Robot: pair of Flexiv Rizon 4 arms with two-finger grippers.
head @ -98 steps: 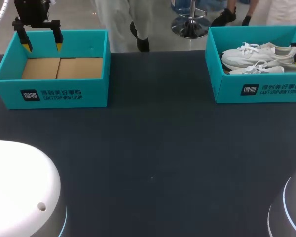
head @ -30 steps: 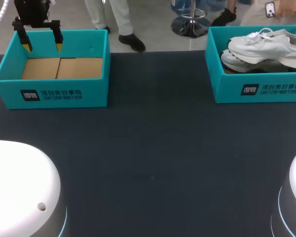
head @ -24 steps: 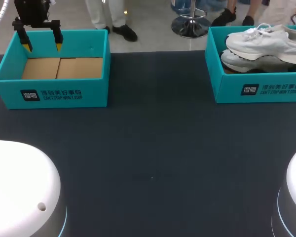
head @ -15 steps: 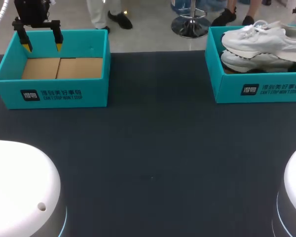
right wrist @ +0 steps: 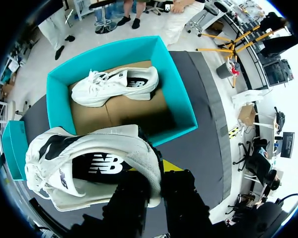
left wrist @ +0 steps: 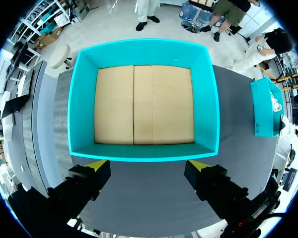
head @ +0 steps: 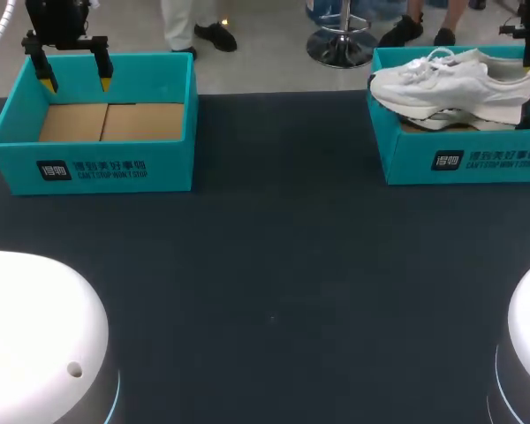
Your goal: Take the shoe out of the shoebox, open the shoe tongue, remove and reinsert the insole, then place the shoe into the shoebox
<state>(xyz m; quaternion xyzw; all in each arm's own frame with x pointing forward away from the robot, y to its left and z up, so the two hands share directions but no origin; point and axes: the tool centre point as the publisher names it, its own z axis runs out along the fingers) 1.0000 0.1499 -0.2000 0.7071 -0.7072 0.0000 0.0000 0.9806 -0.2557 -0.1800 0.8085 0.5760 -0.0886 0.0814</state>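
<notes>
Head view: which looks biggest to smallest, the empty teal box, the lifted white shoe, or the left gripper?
1. empty teal box
2. lifted white shoe, held up nearer the camera, so perhaps flattered
3. left gripper, clearly smallest

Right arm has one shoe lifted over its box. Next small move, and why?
Probably carry the shoe sideways toward the middle of the table and lower it there. The right tool grips it at the heel, and its sole is already above the rim of the right shoebox. The tongue and insole steps likely need the shoe resting on the table, away from the second shoe.
</notes>
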